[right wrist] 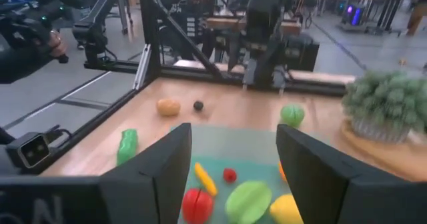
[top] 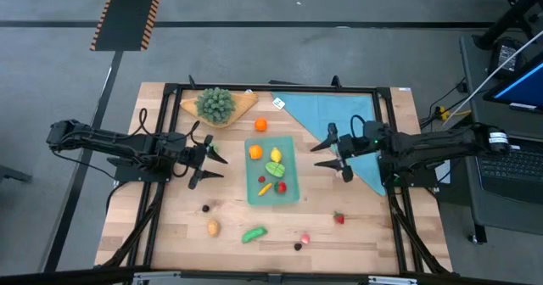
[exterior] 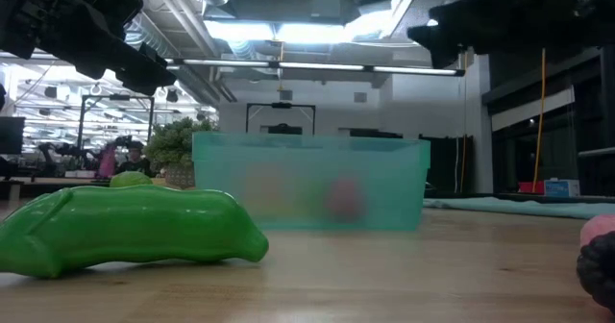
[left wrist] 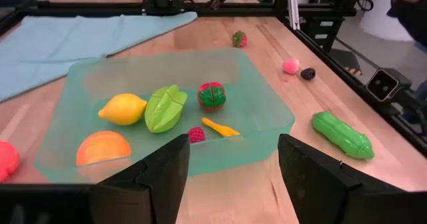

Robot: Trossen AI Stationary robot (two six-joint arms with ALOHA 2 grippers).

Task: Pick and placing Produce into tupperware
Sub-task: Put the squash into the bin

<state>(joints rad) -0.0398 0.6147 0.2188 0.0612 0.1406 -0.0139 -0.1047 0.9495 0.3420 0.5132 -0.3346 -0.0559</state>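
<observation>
The teal tupperware stands at the table's middle and holds several produce pieces: a yellow lemon, a green star fruit, a red piece and an orange half. More produce lies on the table: a green pea pod, a brown potato, a strawberry, an orange. My left gripper hovers open just left of the tupperware. On the tupperware's right side my right gripper hovers open. Both have nothing between the fingers.
A bushy green bunch sits on a wooden board at the far left. A light-blue cloth covers the far right. A pink piece and dark pieces lie near the front edge.
</observation>
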